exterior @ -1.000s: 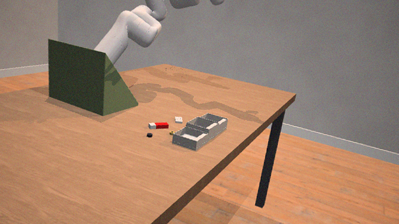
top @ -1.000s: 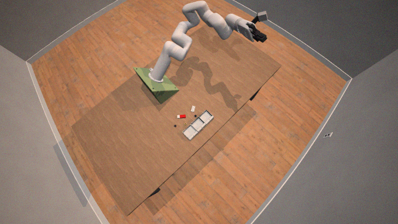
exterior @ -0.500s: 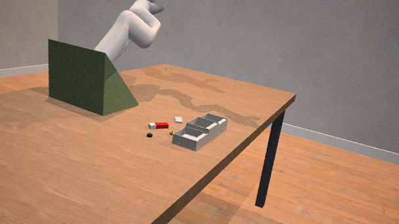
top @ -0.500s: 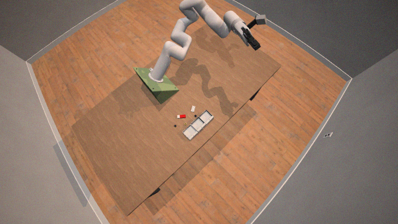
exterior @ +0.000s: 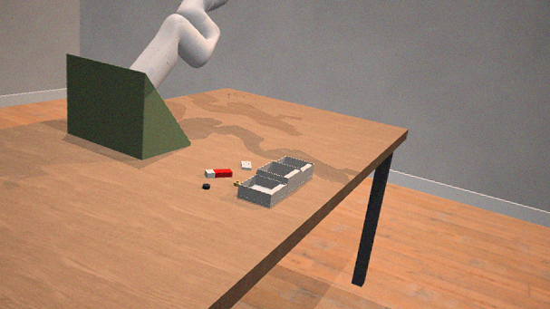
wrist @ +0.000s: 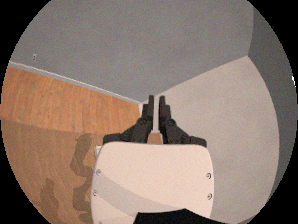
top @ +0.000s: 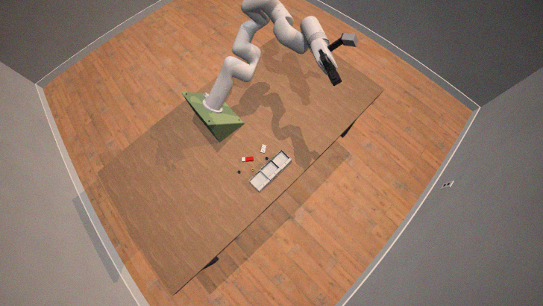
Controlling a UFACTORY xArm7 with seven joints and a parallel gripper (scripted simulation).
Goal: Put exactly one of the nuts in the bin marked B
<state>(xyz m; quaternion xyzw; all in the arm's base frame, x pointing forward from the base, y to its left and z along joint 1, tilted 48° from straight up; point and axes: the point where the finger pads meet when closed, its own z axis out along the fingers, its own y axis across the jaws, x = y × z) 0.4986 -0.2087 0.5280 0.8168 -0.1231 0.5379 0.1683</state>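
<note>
A grey tray of three bins (top: 270,170) stands on the table near its right edge; I cannot read the letters on the bins. It also shows in the exterior view (exterior: 275,180). A black nut (top: 239,172) lies left of the tray and shows again in the exterior view (exterior: 206,186). A small brass-coloured nut (top: 252,169) lies right beside the tray. Another small black piece (top: 266,157) lies by the tray's far bin. My gripper (top: 334,80) is high above the far end of the table, far from all of these. In the wrist view the gripper (wrist: 154,99) has its fingers together with nothing between them.
A red and white block (top: 247,158) and a small white dotted piece (top: 262,148) lie near the tray. The green wedge base (top: 213,116) of the arm stands on the table behind them. The table edge runs just right of the tray.
</note>
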